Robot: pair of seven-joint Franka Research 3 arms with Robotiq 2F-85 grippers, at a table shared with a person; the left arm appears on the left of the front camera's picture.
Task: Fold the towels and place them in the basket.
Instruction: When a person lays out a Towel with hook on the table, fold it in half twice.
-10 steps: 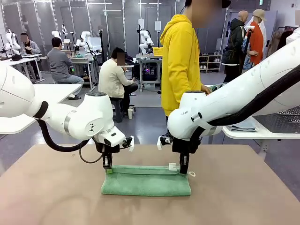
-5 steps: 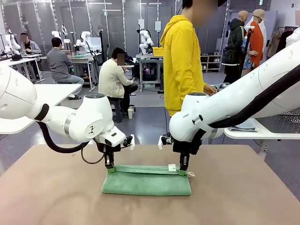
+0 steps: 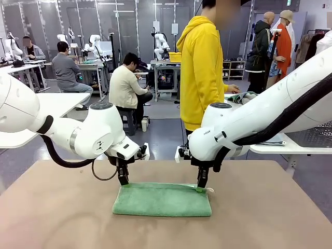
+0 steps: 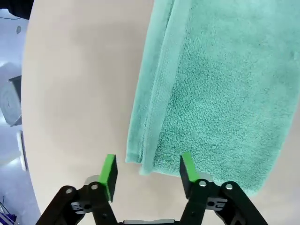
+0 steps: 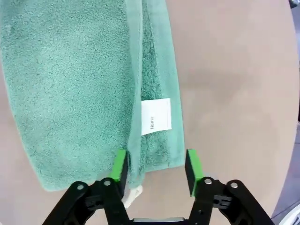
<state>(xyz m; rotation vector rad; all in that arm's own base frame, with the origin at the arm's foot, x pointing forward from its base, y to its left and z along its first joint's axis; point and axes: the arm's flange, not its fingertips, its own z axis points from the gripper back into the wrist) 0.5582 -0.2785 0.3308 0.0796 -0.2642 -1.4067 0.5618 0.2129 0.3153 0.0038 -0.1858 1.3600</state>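
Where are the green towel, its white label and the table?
green towel (image 3: pixel 162 199), front view, middle of its folded top.
white label (image 5: pixel 156 116), right wrist view, its centre.
table (image 3: pixel 57 218), front view, bare brown top.

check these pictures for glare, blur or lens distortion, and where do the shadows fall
Front view: even overhead light, no glare, just a thin soft shadow on the table along the front edge of the green towel. Left wrist view: the towel's pile is crisp, and the table edge is bowed by the wide lens. Right wrist view: also sharp, the white label is in focus, and the table edge curves likewise.
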